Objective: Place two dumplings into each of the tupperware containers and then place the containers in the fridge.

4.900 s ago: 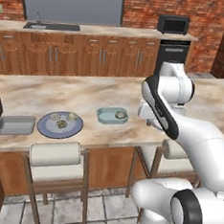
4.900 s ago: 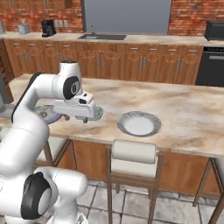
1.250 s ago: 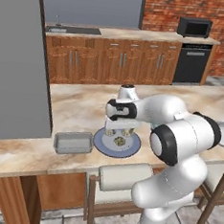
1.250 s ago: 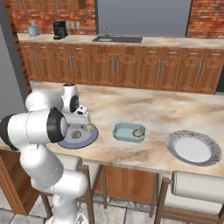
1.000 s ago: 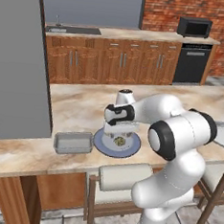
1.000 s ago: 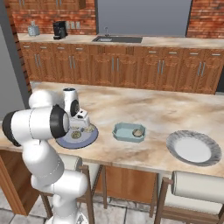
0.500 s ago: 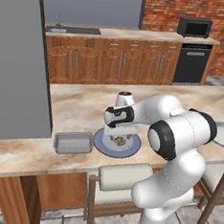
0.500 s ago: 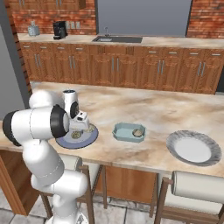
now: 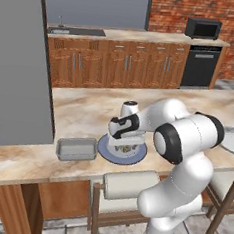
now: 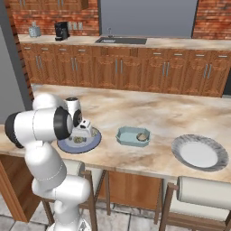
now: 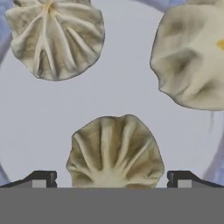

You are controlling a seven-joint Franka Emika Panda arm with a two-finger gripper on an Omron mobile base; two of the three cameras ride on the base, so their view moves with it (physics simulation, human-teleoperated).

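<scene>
1. The tool (image 11: 109, 178) hangs spread, tips flanking one dumpling (image 11: 114, 151) on the blue-grey plate (image 9: 106, 149).
2. Likely soft, light, easily crushed.
3. Pinch gently across its pleated sides.

Arm folded low, claw pointing down.
We see the arm bent round w/ the wrist turned down over the table, claw (image 9: 125, 146) low, just above the surface. In the hand view our two dark fingertips (image 11: 40, 178) stand wide apart, jaws spread, nothing gripped between them yet. From the right base view the claw (image 10: 84, 134) sits tucked beside the elbow.
</scene>
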